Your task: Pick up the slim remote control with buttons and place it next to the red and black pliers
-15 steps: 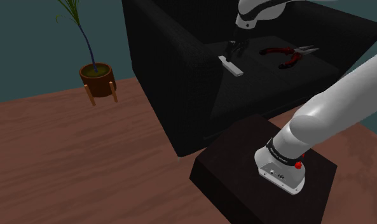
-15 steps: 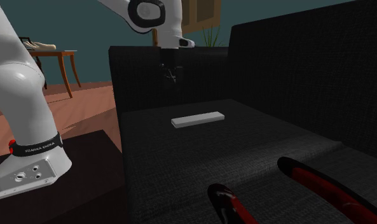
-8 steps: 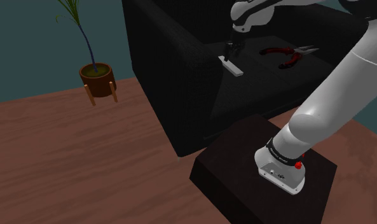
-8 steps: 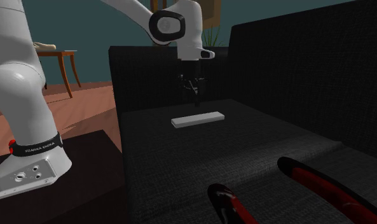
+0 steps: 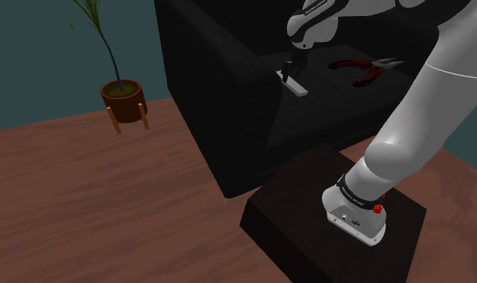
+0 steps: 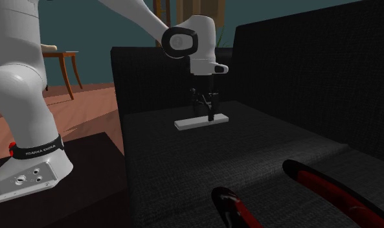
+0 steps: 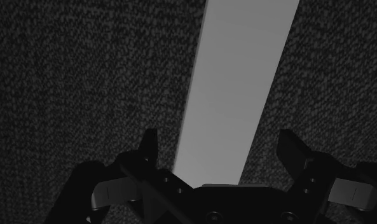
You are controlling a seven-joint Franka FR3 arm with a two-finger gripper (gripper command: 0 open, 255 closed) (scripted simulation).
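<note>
From the shoulder view, the white arm (image 5: 437, 96) rises from its stand (image 5: 305, 197) and arches over the black sofa (image 5: 212, 96), wrist pointing down. The tool (image 5: 290, 71) hangs at the pale remote (image 5: 298, 87); the red and black pliers (image 5: 363, 72) lie well apart on the same seat.

The second exterior view shows the tool (image 6: 204, 114) low over the remote (image 6: 187, 123), with the pliers' handles (image 6: 320, 184) in the foreground.

In the wrist view the fingers (image 7: 149, 146) are spread, with the remote (image 7: 241, 83) between them, untouched.
</note>
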